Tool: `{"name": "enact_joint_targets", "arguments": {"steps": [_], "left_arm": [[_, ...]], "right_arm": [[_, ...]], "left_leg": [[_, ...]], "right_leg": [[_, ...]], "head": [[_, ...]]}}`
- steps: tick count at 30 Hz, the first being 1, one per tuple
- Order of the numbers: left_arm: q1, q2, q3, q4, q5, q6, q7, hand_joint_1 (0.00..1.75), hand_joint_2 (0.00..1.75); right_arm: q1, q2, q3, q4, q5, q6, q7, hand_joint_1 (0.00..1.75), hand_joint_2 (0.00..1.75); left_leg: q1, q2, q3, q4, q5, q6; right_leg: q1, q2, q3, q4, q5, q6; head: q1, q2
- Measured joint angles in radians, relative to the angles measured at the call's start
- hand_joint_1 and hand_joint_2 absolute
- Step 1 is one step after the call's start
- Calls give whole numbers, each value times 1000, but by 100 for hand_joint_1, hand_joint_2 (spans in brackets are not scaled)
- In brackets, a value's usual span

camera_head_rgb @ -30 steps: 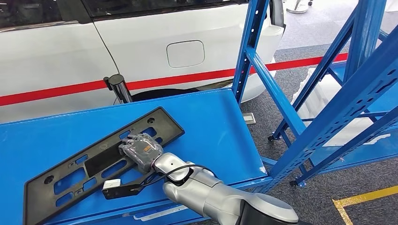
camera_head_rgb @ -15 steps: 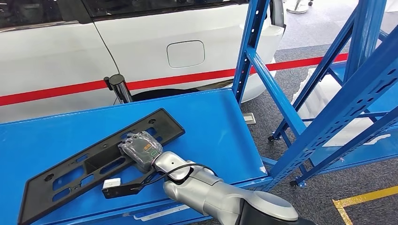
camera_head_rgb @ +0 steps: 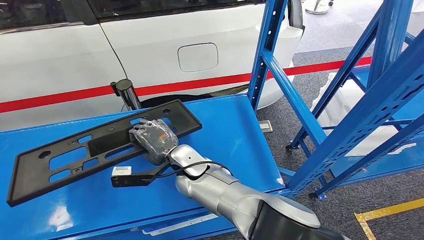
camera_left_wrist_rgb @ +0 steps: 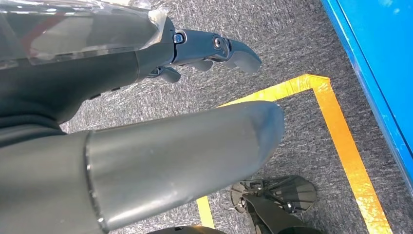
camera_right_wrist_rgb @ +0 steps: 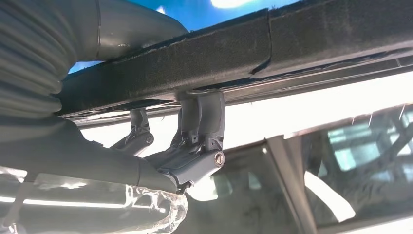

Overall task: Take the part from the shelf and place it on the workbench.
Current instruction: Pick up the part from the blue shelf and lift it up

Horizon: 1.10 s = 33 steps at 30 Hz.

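The part is a long black plate frame with several cut-outs, held above the blue shelf board. My right hand grips it along its near edge, toward its right end. In the right wrist view its fingers hook over the frame's black edge, with the thumb on the other side. My left hand hangs over grey carpet, its fingers apart and holding nothing.
A white car with a red barrier belt in front of it stands just behind the shelf. Blue rack uprights and braces rise on the right. A black post stands behind the board. Yellow floor tape marks the carpet.
My right hand has lifted the frame off the board and carried it away from me and to the left; its left end has swung up, so it now lies nearer level.
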<state>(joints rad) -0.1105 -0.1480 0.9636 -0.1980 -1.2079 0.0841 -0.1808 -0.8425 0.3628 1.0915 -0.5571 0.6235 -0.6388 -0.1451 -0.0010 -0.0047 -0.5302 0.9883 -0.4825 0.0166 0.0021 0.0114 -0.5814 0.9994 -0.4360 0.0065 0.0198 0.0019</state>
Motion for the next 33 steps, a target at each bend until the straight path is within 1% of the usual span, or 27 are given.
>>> {"name": "enact_joint_targets", "arguments": {"steps": [7,12,16,18,21,23,25,26,28,31,33], "left_arm": [[2,0,0,0,4,3,0,0,0],[3,0,0,0,5,4,-2,0,0],[5,0,1,0,15,8,-15,0,0],[7,0,3,0,23,10,-22,0,0],[10,1,6,0,32,11,-30,0,0],[11,1,9,0,35,11,-33,0,87],[12,1,12,0,37,11,-36,0,175],[12,1,14,0,38,12,-38,0,175],[13,2,18,0,39,20,-41,0,175],[16,2,24,0,43,37,-49,0,175],[18,2,27,0,46,42,-53,0,175]], "right_arm": [[-21,-3,-202,-77,61,35,-46,175,175],[-19,-6,-284,-125,89,52,-61,175,175],[-3,-12,-361,-207,59,88,-97,175,175],[4,-20,-405,-269,22,135,-108,175,175],[20,-31,-467,-366,-66,227,-127,175,175],[31,-35,-499,-417,-134,284,-142,175,175],[50,-39,-532,-467,-257,375,-167,175,175],[63,-40,-549,-493,-332,425,-179,175,175],[88,-43,-586,-546,-462,495,-194,175,175],[125,-53,-642,-631,-610,548,-199,175,175],[146,-61,-670,-681,-656,564,-200,175,175]], "left_leg": [[0,0,-1,0,0,0],[0,0,-1,0,0,0],[0,0,-2,0,0,0],[0,0,-2,0,0,0],[0,0,-2,0,0,0],[0,0,-2,0,0,0],[0,0,-3,0,0,0],[0,0,-3,0,0,0],[0,-1,-3,0,0,0],[-1,-2,-3,0,0,0],[-1,-1,-3,0,0,0]], "right_leg": [[0,0,-1,0,0,0],[0,0,-2,0,0,0],[0,0,-2,0,0,0],[0,0,-2,0,0,0],[0,0,-2,0,0,0],[-1,0,-3,0,0,0],[-1,0,-3,0,0,0],[-1,0,-3,0,0,0],[-1,-1,-3,0,0,0],[-1,-1,-3,0,0,0],[-1,0,-3,0,0,0]], "head": [[0,0],[0,0],[0,0],[0,0],[0,0],[0,0],[0,0],[0,0],[0,0],[0,0],[0,0]]}}
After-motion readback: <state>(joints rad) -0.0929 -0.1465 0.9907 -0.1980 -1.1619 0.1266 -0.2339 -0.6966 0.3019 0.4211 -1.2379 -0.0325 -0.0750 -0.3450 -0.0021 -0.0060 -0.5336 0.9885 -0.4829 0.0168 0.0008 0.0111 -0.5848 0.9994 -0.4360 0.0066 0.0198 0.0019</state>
